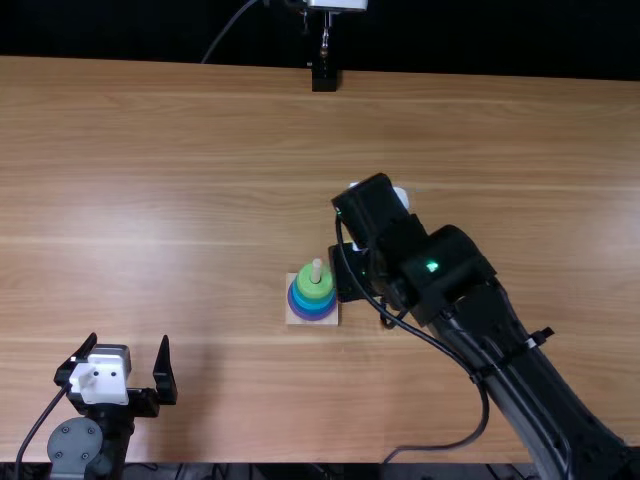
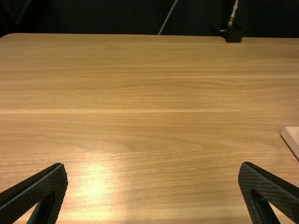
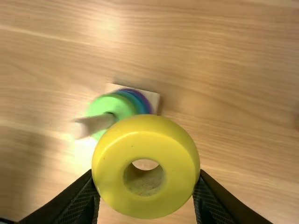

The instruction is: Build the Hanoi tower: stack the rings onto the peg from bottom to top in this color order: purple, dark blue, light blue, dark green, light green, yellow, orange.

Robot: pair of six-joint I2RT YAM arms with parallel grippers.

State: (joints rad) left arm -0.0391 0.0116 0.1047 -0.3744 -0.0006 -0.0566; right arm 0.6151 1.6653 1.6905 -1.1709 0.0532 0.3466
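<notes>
Yellow ring: I have this one (image 3: 145, 196) pinched in my right end effector (image 1: 348, 272), a finger on either side, its hole facing the wrist camera. It is off the peg (image 1: 317, 270), held above the bench (image 1: 180, 190).
Right end effector: closed on that ring; from above I see it just beside the stack, toward two o'clock. In the top view the arm hides its fingertips from me.
Left end effector (image 1: 120, 378): spread wide, nothing between the fingers, over toward eight o'clock on the bench, well apart from the stack.
Stack: near the middle of the bench, slightly toward six o'clock. The light green ring (image 1: 305, 288) is uppermost on the peg, blue shades (image 1: 315, 306) are under it, and the purple ring (image 1: 310, 318) is lowest. I can't separate every shade in between.
Peg: upright, its pale tip standing clear above the light green ring.
Wooden base (image 1: 291, 318): a pale square under the rings, flat on the bench; my left wrist view catches one corner of it.
Right arm (image 1: 540, 390): slants in from five o'clock and reaches up past the stack toward one o'clock, with a black cable (image 1: 480, 400) looping beside it.
Black mount (image 1: 325, 76): at the bench's far edge, twelve o'clock.
</notes>
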